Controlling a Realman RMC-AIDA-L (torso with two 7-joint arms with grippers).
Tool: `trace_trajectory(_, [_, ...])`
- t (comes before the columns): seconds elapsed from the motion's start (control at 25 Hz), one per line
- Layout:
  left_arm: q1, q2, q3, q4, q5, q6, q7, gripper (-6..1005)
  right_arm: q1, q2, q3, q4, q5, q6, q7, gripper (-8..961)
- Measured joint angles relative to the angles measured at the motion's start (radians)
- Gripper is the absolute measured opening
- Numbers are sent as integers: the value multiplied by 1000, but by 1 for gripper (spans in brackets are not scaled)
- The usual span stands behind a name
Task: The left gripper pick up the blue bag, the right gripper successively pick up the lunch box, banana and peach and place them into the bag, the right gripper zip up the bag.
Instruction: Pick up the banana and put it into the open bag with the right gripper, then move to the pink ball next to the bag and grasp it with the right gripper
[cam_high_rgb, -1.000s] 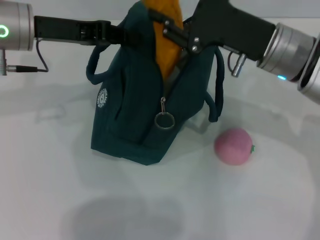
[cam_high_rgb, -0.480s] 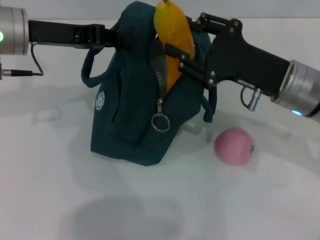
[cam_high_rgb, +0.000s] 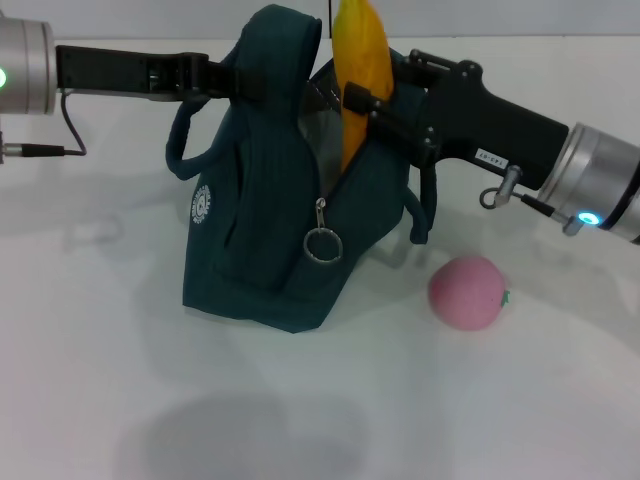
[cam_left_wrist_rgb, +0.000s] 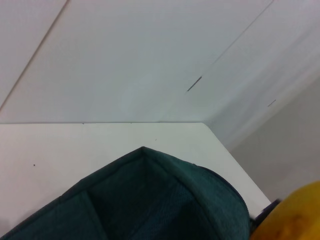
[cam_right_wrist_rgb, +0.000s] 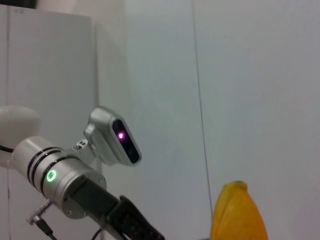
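On the white tabletop (cam_high_rgb: 120, 400), the left hand (cam_high_rgb: 215, 78) gripped the blue bag (cam_high_rgb: 270, 200). The right hand (cam_high_rgb: 375, 105) gripped the banana (cam_high_rgb: 360, 70), half inside the bag. Releasing should be next, then the peach (cam_high_rgb: 467, 292) nearby.

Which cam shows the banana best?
Head view: the banana stands upright in the blue bag's opening, clamped by the right hand. Left wrist view shows only a yellow edge; right wrist view only its tip.

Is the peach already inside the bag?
No. The peach lies on the table, beside the blue bag, on the right hand side.
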Motion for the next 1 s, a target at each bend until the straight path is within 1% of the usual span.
trace_trajectory(0.12, [0,-1,-1,0,0,1,2,47,2,-1,-33,-6,-1,19,77,438])
trace_trajectory(0.24, [0,-1,-1,0,1,1,2,47,10,-7,-82,-12,-4,13,140,438])
trace_trajectory(0.36, [-1,0,-1,0,1,1,2,47,14,-8,-101,-14,-24,11,188,439])
trace_trajectory(0.56, [-1,2,-6,0,1,0,2,47,-7,-10,-87,-14,-35,-22,217,443])
trace_trajectory(0.8, [3,3,-20,0,2,-1,2,48,-39,-14,-31,-13,-38,-65,220,465])
trace_trajectory(0.92, [3,3,-20,0,2,-1,2,48,-41,-18,-12,-14,-39,-69,222,476])
trace_trajectory(1.0, [3,2,-21,0,2,0,2,48,-34,-25,-11,-14,-46,-72,235,550])
